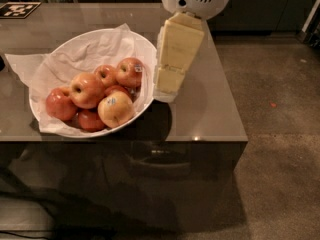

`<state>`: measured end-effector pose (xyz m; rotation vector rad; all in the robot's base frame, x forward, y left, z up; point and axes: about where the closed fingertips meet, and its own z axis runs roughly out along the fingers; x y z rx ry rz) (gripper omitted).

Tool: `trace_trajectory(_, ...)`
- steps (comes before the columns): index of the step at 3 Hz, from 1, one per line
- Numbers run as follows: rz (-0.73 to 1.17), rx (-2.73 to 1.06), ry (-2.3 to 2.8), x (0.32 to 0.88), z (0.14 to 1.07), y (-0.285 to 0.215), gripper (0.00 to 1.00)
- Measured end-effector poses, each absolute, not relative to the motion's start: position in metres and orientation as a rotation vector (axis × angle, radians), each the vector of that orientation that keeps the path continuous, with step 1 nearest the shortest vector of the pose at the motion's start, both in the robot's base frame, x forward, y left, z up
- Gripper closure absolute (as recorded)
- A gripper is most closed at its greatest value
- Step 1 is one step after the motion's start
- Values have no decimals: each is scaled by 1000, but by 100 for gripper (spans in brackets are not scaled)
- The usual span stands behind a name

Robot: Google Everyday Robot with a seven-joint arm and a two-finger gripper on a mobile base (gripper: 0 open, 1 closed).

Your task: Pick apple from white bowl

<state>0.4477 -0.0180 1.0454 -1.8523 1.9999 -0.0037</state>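
Now | step: approach, nothing grasped | cream blocky claw [166, 90] hangs just right of wide white paper-lined bowl [148, 54], seemingly above glossy brown table [212, 111]; opening: cannot tell | large round orange-red apple [86, 89] lies left-centre in bowl among other apples | next: shift left, descend.

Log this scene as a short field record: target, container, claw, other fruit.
target: apple, large, orange-red, in the pile's left half
container: white bowl, paper-lined, on the table
claw: claw high beside the bowl's right rim, outside it
other fruit: yellower apple with blue sticker, nearest the front rim
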Motion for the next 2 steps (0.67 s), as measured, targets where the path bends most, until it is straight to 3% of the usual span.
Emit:
trace_trajectory(1, 111, -1880, 2007, 461, 1030, 1, 0)
trace_trajectory(2, 101, -1864, 1989, 462, 1036, 3, 0)
